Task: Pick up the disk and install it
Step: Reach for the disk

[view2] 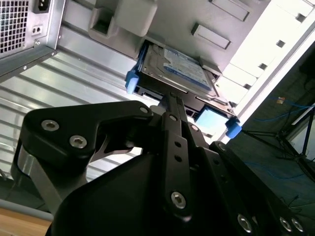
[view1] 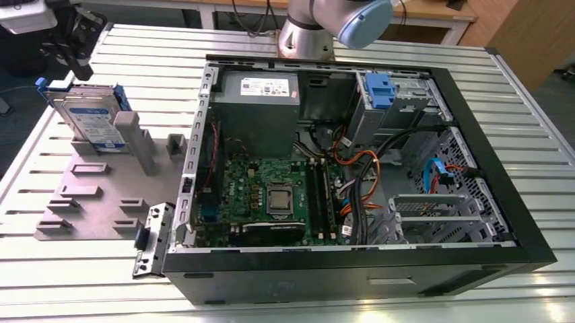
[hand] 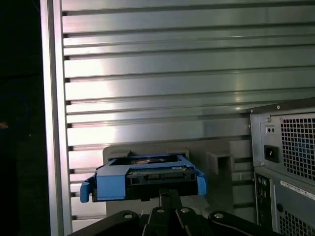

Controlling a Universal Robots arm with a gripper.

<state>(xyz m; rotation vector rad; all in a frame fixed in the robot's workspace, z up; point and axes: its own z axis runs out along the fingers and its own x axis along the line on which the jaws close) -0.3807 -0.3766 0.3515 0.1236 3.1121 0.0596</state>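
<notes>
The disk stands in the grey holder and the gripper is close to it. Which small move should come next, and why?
Likely ease the gripper a little sideways, away from the computer case, toward the disk's outer end. The disk stands on edge in the grey holder beside the computer case, and the gripper is off-centre, toward the disk's end on the case side; contact I cannot confirm.

An open computer case point(view1: 359, 276) sits beside a grey fixture plate point(view1: 99, 185).
</notes>
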